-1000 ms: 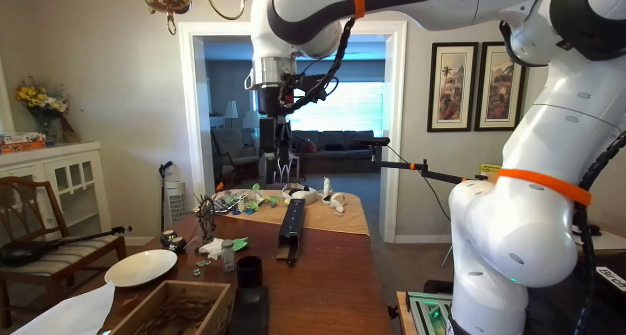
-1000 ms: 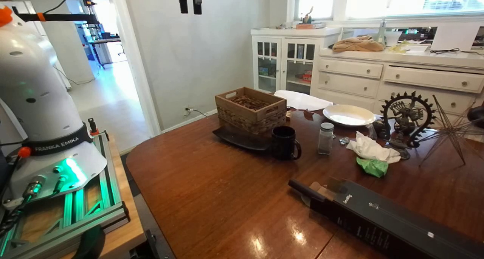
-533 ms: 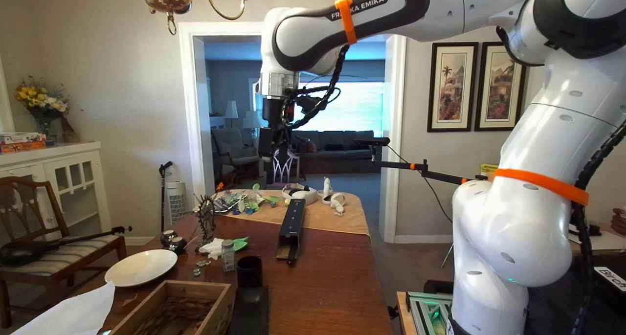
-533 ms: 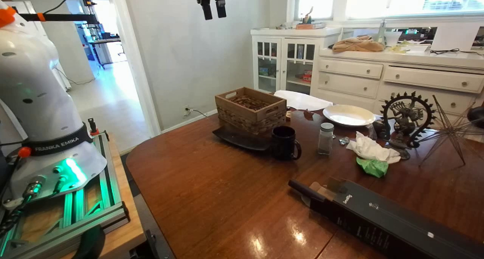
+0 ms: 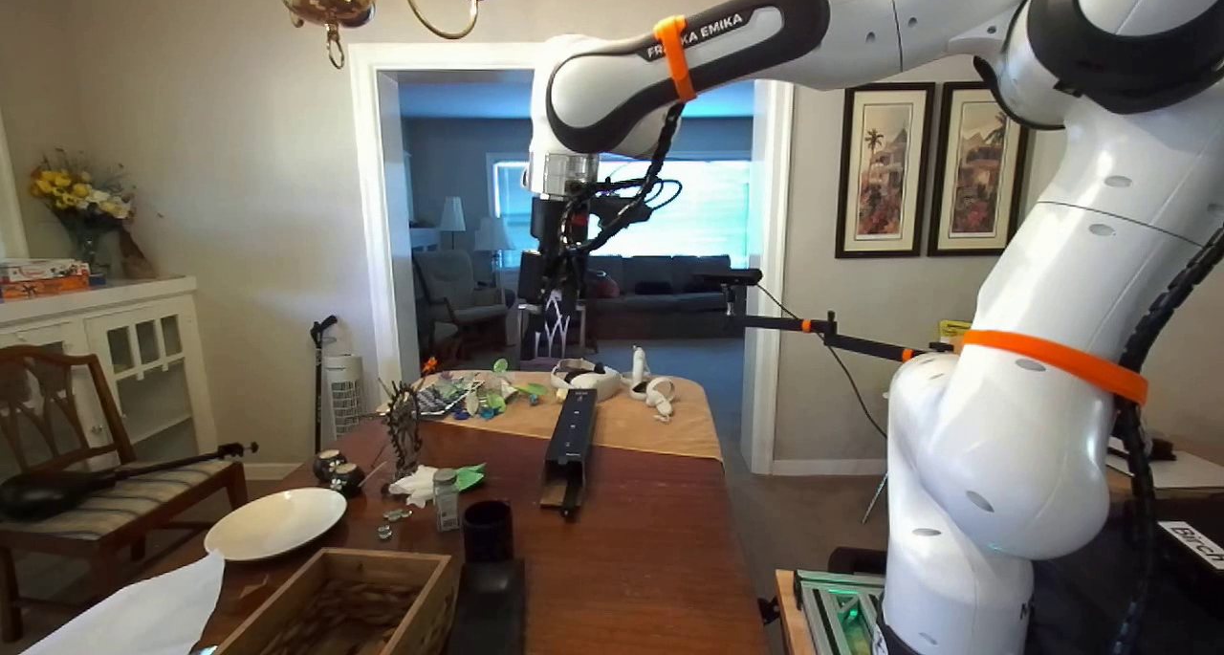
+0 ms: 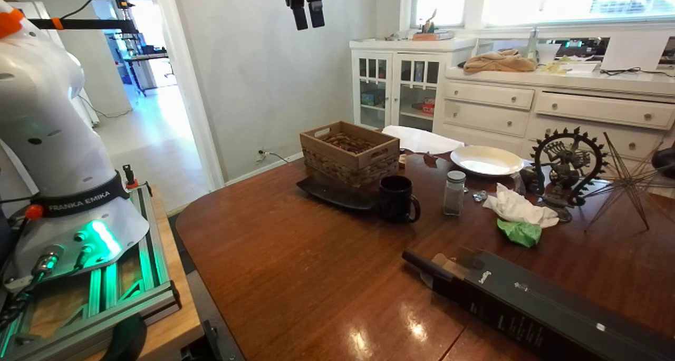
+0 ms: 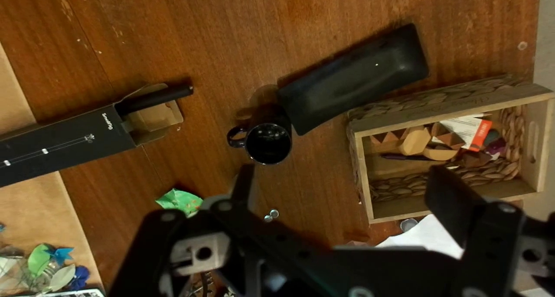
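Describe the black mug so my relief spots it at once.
On the brown table, find the woven basket. Beside it lies a long black tray, with the black mug standing by one end. A loop handle on its side sets the mug apart from the tray and the clear, lidded jar.

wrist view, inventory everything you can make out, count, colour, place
table: one, brown, underneath
basket: one, tan, right side
wooden pieces: several, tan and brown, in basket
card: one, white and orange, in basket
slim stick: one, dark purple, in basket
tray: one, black, beside basket
mug: one, black, by tray's end
box: one, black, open, left side
rod: one, black, in the box's opening
crumpled paper: one, green, near the box
beads: at least two, clear, near the mug
sheet: one, white, beside basket
disc: one, grey, beside sheet
covering: one, tan, left edge
ornaments: several, green and blue, on covering
jaws: one pair, black, open, bottom
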Controlling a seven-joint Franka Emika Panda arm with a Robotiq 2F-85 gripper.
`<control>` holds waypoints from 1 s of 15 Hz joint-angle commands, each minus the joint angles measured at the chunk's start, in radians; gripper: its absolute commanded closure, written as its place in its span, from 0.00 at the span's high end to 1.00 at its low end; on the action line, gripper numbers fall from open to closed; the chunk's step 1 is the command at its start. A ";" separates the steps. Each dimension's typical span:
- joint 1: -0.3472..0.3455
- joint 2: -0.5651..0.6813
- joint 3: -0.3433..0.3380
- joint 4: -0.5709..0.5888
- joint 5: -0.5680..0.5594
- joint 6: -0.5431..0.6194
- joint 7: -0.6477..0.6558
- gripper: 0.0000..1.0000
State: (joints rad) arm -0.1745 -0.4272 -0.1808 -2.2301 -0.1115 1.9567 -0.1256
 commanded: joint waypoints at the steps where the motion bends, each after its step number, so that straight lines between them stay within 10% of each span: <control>1: -0.007 0.022 0.009 0.011 -0.013 0.004 0.050 1.00; 15: -0.153 0.181 -0.007 0.025 -0.011 0.110 0.710 1.00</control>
State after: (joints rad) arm -0.3000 -0.2626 -0.1851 -2.1994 -0.1170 2.0425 0.4643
